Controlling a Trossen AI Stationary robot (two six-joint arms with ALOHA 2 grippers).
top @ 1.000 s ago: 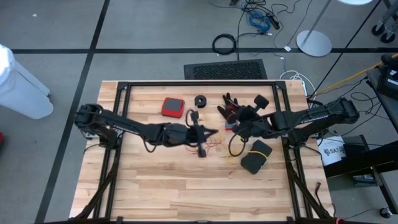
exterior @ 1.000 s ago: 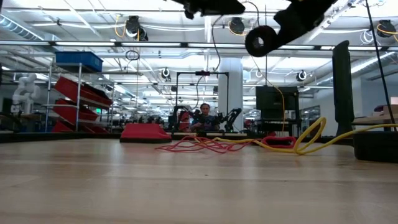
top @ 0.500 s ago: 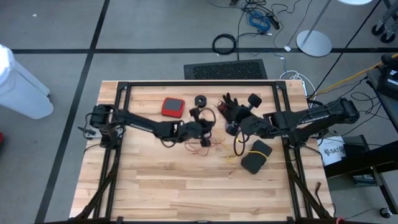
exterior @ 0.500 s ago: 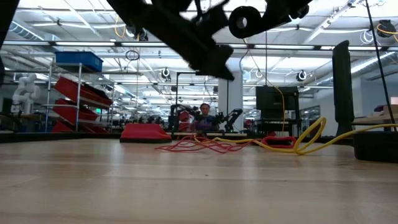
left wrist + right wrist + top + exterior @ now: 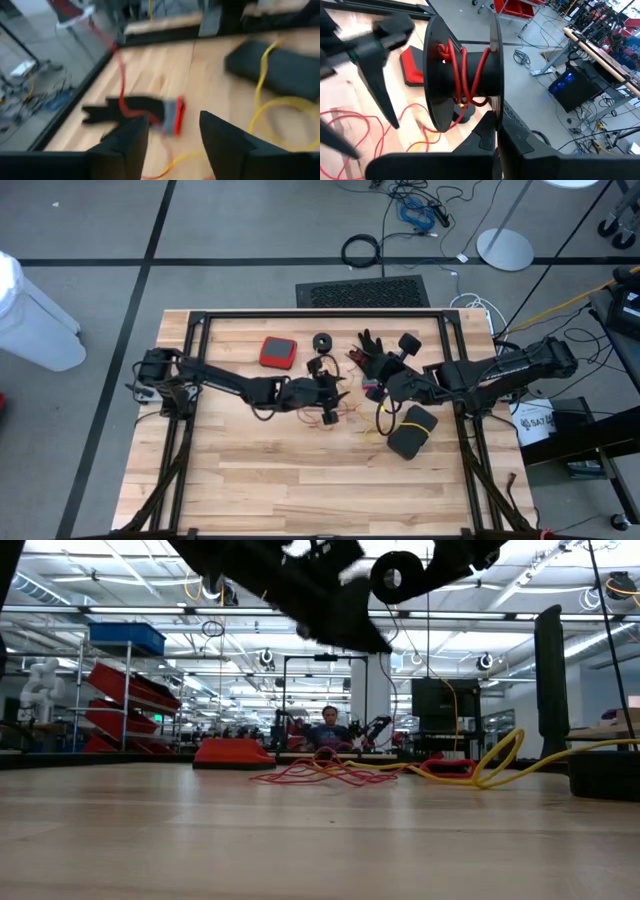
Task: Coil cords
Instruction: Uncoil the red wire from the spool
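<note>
Your right gripper [image 5: 495,132] is up off the table [image 5: 270,480] near its far right part, closed on the rim of a small black reel [image 5: 462,80] that carries a few turns of the red-orange cord [image 5: 470,70]. In the high view that reel [image 5: 408,342] sits at the left side of the glove, and in the low view it hangs well above the wood.

From the reel the red-orange cord runs down to a loose tangle [image 5: 325,774] lying on the table near the middle, between your two grippers. The yellow cord [image 5: 495,760] lies on the right part of the table, looping past a black pouch [image 5: 410,430] near the right edge; the left wrist view shows it crossing that pouch [image 5: 280,67].

Your left gripper [image 5: 172,135] is above the middle of the table with its fingers [image 5: 222,137] standing apart and nothing between them. Beyond it lies a black glove [image 5: 132,107] with a red cuff, with the red-orange cord passing over it. In the high view this gripper [image 5: 322,380] is just beside the tangle.

A second black reel [image 5: 322,341] rests on the table close to the far edge, next to a red case [image 5: 277,352]. A person [image 5: 329,728] sits in the room behind.
</note>
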